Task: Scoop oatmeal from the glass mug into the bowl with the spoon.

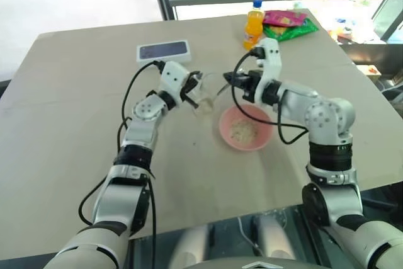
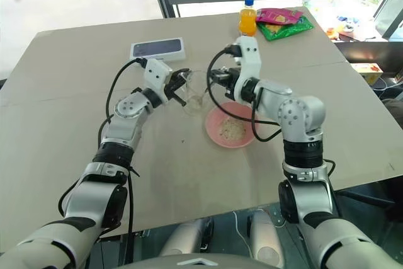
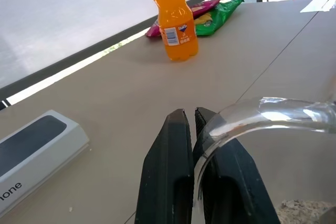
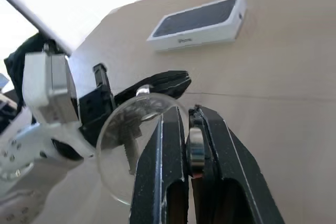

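Basically, everything is hinging on the mug-to-spoon line. Left pincer (image 1: 192, 89) is clamping the mug (image 1: 204, 96) by its handle side, fingers (image 3: 173, 171) pinched against the glass, and holding it just beside the bowl (image 1: 245, 128), on the robot's left of it; whether the mug is resting on the counter (image 1: 75, 124) or hanging slightly above it, I can't tell. Right pincer (image 1: 230, 80) is clenched on the spoon (image 4: 195, 150), reaching in level from the opposite side, so the two pincers are facing each other across the mug. Spoon's long axis is running roughly along the right pincer's fingers toward the mug mouth; its head is too thin to make out in the head views. Oatmeal (image 1: 243, 131) is already sitting in the bowl, and a little more (image 3: 304, 211) is showing low in the mug. Right pincer is the nearer one to the bowl. My read: next scoop is needing the spoon tip over the rim and down into the mug, then a short swing back to the bowl directly beneath the right wrist.
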Controlling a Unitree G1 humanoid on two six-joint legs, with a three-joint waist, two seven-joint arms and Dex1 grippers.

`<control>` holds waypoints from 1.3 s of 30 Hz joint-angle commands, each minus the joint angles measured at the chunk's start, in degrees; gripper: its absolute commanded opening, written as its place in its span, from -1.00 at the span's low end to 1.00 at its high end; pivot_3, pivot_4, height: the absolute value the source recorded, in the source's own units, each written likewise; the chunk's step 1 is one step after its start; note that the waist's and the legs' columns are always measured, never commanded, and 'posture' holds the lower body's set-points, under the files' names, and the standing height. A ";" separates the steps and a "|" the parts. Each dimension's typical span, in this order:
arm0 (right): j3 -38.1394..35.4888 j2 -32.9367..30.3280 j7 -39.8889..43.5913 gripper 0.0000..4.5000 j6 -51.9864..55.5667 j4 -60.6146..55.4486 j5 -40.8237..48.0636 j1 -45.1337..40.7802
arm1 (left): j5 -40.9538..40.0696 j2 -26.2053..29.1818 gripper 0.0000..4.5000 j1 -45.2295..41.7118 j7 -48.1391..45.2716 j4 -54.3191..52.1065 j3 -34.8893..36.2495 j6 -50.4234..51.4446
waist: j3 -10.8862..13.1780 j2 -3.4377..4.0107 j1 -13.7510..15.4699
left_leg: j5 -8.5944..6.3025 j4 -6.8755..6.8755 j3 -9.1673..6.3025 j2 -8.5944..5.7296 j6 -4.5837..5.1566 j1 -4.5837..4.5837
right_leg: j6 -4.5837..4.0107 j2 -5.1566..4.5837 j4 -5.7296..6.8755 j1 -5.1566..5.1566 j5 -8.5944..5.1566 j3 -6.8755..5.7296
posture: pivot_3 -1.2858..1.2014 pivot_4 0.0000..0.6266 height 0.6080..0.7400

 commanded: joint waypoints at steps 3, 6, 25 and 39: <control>-9.18 -0.70 -4.25 -1.00 3.69 1.19 5.06 -5.17 | 1.01 -0.46 -0.98 1.26 0.04 0.90 -0.70 -0.80 | 0.00 0.00 0.24 | 0.00 0.01 0.01 -0.01 0.01 0.00 | 0.00 0.00 0.01 0.01 0.00 0.00 | 0.03 -0.52 1.00; -11.90 -0.95 -5.98 -1.00 4.21 2.10 6.25 -6.40 | 1.17 -0.72 -0.98 1.19 0.12 1.45 -0.90 -1.13 | 0.00 0.00 0.25 | 0.00 0.01 0.02 -0.01 0.01 0.00 | 0.00 0.00 0.01 0.02 0.00 0.00 | 0.03 -0.52 1.00; -22.22 -2.03 -17.80 -1.00 11.98 -0.26 20.22 -8.45 | 1.05 -2.32 -0.98 0.50 0.83 3.29 -0.71 -1.83 | -0.01 0.01 0.38 | 0.00 0.02 0.03 -0.01 0.02 0.00 | 0.00 0.00 0.03 0.03 0.00 0.01 | 0.03 -0.52 1.00; -26.62 3.21 -45.15 -1.00 3.98 3.84 45.83 -2.12 | -0.92 -5.42 -0.98 1.24 0.98 3.29 0.89 -2.04 | -0.03 0.03 0.34 | 0.00 0.02 0.05 -0.01 0.02 -0.04 | 0.00 -0.01 0.02 0.02 0.00 0.02 | 0.03 -0.52 1.00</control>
